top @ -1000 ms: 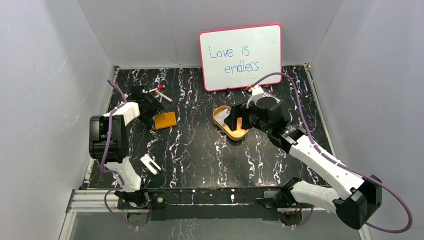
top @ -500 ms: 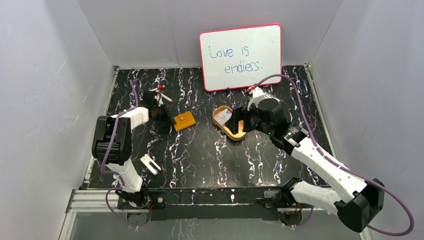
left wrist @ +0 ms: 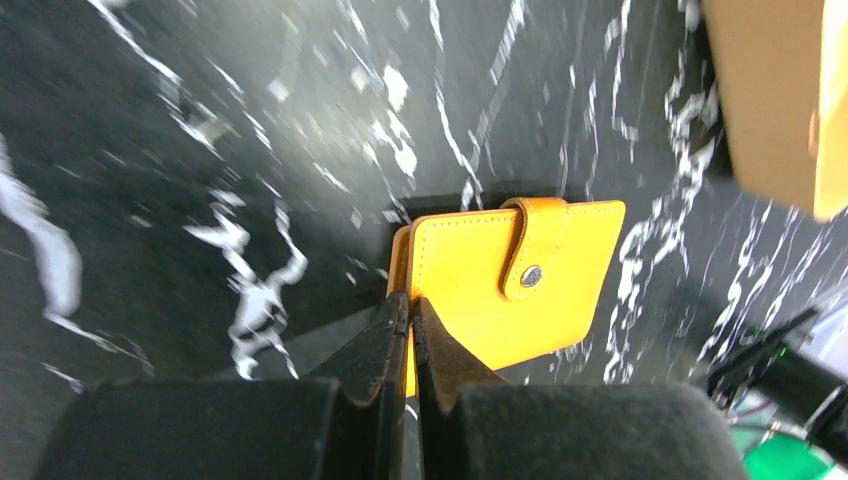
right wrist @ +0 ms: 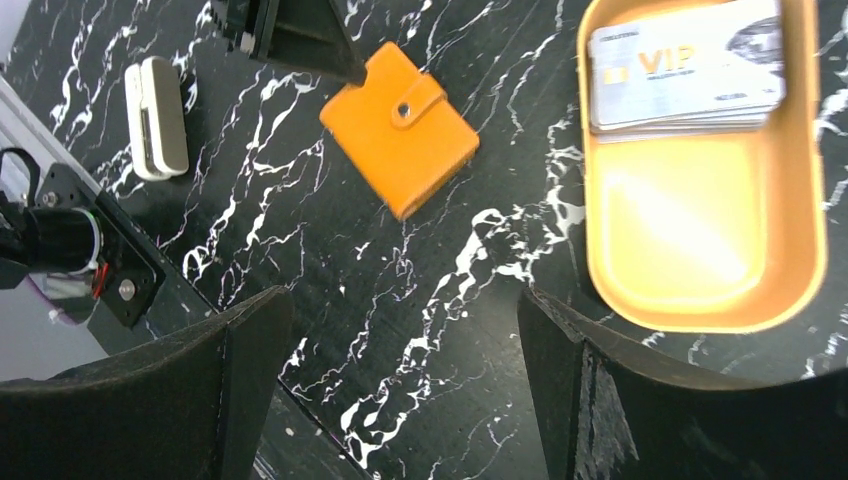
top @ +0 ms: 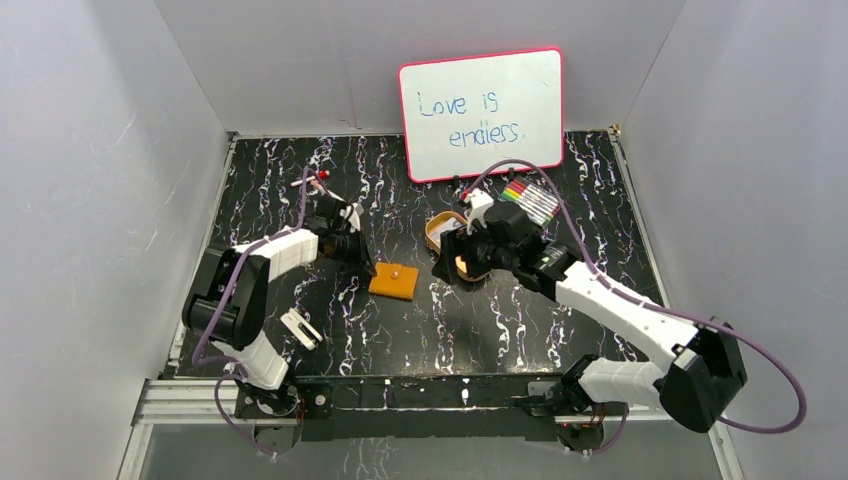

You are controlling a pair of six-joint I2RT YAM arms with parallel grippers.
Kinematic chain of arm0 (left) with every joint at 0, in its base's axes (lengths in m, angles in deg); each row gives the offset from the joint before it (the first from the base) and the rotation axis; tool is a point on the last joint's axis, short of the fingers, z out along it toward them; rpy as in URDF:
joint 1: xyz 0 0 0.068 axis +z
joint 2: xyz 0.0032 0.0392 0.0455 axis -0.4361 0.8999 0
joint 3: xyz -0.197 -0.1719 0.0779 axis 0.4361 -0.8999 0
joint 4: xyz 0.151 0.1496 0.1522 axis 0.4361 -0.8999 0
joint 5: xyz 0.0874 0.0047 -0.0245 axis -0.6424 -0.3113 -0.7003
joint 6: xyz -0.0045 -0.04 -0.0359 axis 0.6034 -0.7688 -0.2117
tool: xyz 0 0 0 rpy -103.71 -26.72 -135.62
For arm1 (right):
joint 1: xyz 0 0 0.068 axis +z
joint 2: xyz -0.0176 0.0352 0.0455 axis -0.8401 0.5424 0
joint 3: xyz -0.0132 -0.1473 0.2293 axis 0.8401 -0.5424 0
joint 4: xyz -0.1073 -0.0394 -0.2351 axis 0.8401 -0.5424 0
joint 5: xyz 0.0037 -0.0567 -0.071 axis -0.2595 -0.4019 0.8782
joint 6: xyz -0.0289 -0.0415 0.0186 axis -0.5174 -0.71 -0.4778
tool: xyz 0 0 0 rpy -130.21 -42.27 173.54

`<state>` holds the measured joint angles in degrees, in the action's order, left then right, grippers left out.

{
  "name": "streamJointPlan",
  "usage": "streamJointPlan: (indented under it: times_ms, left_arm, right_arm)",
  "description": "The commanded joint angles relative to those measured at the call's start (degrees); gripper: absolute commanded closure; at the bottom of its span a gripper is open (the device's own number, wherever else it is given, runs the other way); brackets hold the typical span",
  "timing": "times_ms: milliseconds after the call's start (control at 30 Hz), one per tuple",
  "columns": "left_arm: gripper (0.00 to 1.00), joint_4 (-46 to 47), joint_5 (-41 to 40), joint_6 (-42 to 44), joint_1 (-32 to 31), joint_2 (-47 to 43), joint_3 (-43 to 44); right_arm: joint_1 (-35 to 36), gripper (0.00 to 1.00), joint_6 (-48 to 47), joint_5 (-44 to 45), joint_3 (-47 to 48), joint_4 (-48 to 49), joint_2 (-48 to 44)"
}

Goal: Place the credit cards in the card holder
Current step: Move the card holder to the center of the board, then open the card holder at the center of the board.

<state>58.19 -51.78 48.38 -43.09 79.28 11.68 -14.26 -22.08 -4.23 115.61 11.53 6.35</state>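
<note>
Black two-finger left gripper [left wrist: 410, 300], fingers pressed together, tips touching the left edge of the closed tan-orange leather card holder [top: 393, 281], mid-table. Right gripper [right wrist: 410, 385], spread wide and empty, hovers near the pale credit cards [right wrist: 685, 65] stacked in an oval orange tray [right wrist: 810, 250]. Likely next: unsnap and open the holder.

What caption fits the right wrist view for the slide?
Right gripper open above table; left gripper pinches a corner of the closed card holder; credit cards stacked in the tray.
</note>
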Motion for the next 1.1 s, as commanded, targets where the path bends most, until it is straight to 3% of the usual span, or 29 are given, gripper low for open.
streamJointPlan:
  times_ms: [0,100,200,233,333,367,433,633,733,900,1067]
  left_arm:
    - [1.0,-6.62,3.28,3.93,-4.23,-5.11,-2.95]
    - [1.0,-5.33,6.35,4.64,-6.89,-7.13,-5.22]
    - [1.0,-5.04,2.96,2.88,-8.47,-11.5,-6.24]
    - [0.91,-4.73,1.32,1.65,-8.51,-13.79,-6.9]
    - [0.49,-3.92,-1.93,-2.88,-8.52,-21.04,-8.1]
    - [0.4,-3.88,-2.97,-5.07,-8.52,-23.13,-8.35]
    - [0.33,-3.93,-4.31,-8.98,-8.65,-27.23,-9.27]
    - [0.29,-3.59,-9.75,-25.48,-9.17,-43.72,-18.2]
    - [0.28,-4.28,-10.77,-29.23,-9.56,-48.2,-21.31]
    - [0.27,-8.74,-15.0,-30.77,-9.66,-50.69,-21.41]
    - [0.36,-7.73,-13.26,-32.9,-9.66,-47.9,-22.9]
  right_arm:
    - [3.41,0.09,-0.04,0.49,3.85,4.48,3.12]
    - [5.62,0.09,-0.65,2.14,3.59,5.1,5.04]
    - [7.03,0.1,-1.83,3.49,3.06,5.48,6.6]
    - [7.3,0.11,-2.06,3.89,2.82,5.59,7.11]
    - [7.66,0.15,-2.26,4.41,1.91,6.9,8.73]
    - [7.7,0.16,-1.87,4.28,1.76,7.43,9.42]
    - [7.8,0.18,-1.05,3.45,1.45,8.97,10.96]
    - [8.62,0.2,1.13,2.06,1.15,14.32,17.3]
    - [8.83,0.2,1.97,2.91,1.97,16.56,21.06]
    - [9.04,0.2,3.78,3.56,2.84,18.6,26.16]
    - [9.29,0.25,6.24,3.62,2.01,18.61,29.17]
